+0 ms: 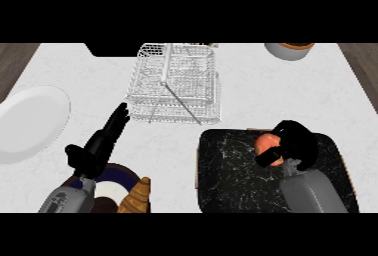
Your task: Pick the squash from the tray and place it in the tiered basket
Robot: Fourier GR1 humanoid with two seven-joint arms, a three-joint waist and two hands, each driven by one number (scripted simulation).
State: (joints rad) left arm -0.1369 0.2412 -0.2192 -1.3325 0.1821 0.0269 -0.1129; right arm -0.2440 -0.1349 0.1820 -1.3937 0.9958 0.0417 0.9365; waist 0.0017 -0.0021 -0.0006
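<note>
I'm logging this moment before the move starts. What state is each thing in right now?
squash: on the tray, right hand's fingers curled round it.
tray: flat on the counter, holding the squash.
tiered basket: upright, nothing seen inside.
right hand: shut on the squash.
left hand: open, fingers straight, pointing toward the basket.
white plate: bare, at the left edge.
croissant: lying on a dark plate near the left forearm.
</note>
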